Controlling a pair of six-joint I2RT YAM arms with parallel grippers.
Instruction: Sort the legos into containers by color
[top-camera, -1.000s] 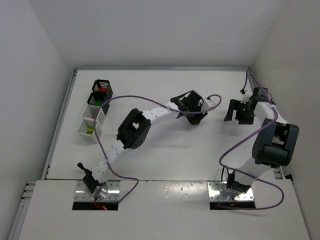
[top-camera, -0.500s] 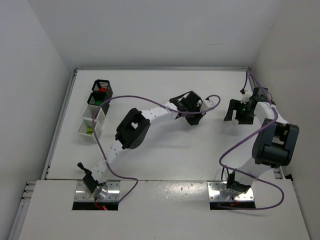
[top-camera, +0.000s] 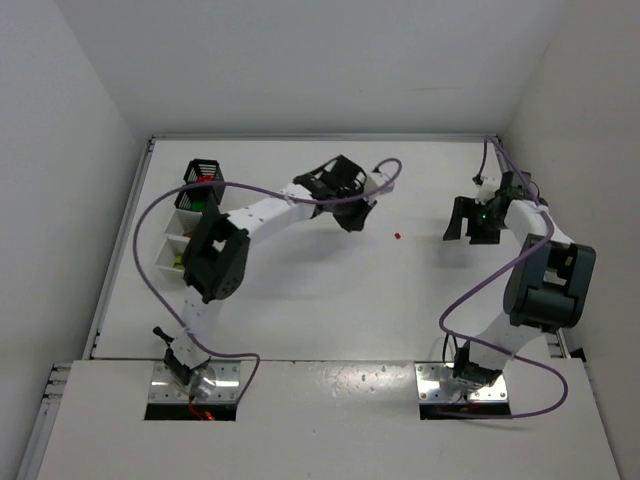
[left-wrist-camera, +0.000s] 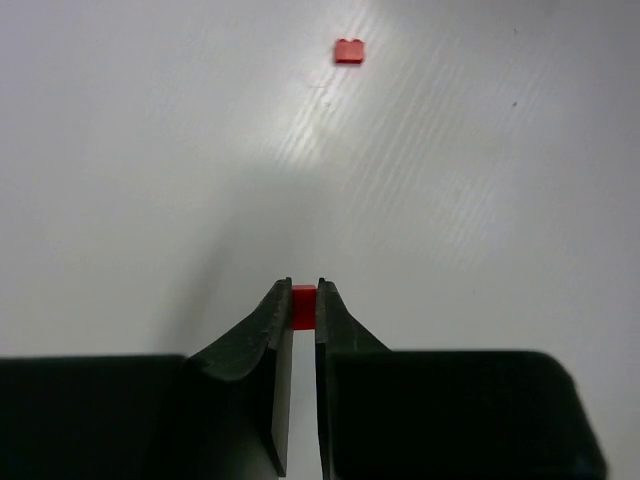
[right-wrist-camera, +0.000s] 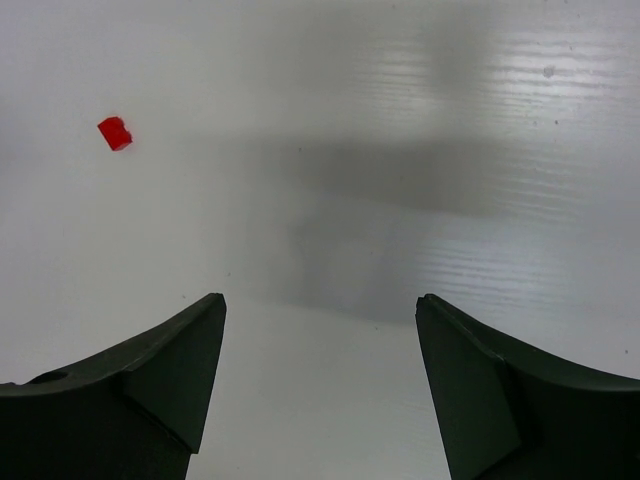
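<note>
While the left hand (left-wrist-camera: 304, 297) is pressed together, a tiny red brick (left-wrist-camera: 304, 307) is pinched between its two dark fingertips (left-wrist-camera: 277, 318). Only the top of that brick is seen poking out. A second red brick (left-wrist-camera: 349, 50) is seen lying alone on the white surface (left-wrist-camera: 500, 200). It is at 12 o'clock from the pinched one and well apart from it. From above, this loose brick is found at 4 o'clock from the left hand, between the two hands. The right hand (right-wrist-camera: 320, 380) is spread wide, and nothing is held in it. It is seen at 3 o'clock from the loose brick, and in its own view the brick is at 10 o'clock. Four little bins (top-camera: 163, 262) are lined up in a row at the 9 o'clock side of the surface, well apart from both hands. Two black ones are set at the far end and two white ones at the near end. Small bits of red and green can be seen inside the black ones.
</note>
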